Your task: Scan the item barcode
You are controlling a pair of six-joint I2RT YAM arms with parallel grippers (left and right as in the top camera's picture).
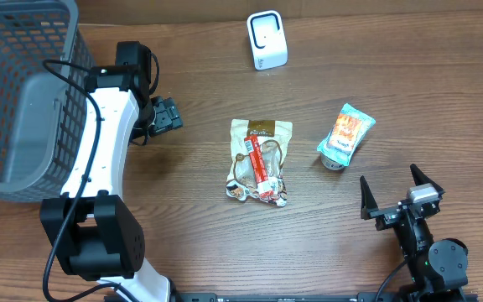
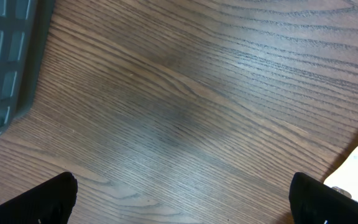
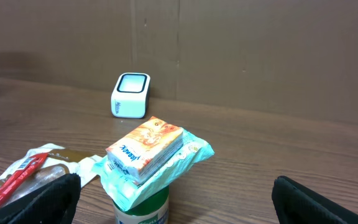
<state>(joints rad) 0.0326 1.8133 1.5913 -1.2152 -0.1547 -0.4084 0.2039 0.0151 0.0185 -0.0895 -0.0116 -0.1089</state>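
Left hand (image 1: 173, 116): spread, empty, by the grey plastic mesh basket (image 1: 15, 84) at the desk's (image 1: 443, 75) left edge.
Right hand (image 1: 390, 186): spread, empty, at the near edge.
Item (likely): tan foil snack pouch (image 1: 259, 159) lay mid-desk; white box scanner (image 1: 267, 39) stood at the far edge.
Risk: flat pouch could slip a pinch; teal-wrapped packet (image 1: 346, 134) beside it might get knocked.
Room: bare wood ran from pouch to scanner.

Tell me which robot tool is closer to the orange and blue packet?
Right. The right tool sits close to the orange packet, open and facing it. The left tool is far off, on the other side of the snack bag.
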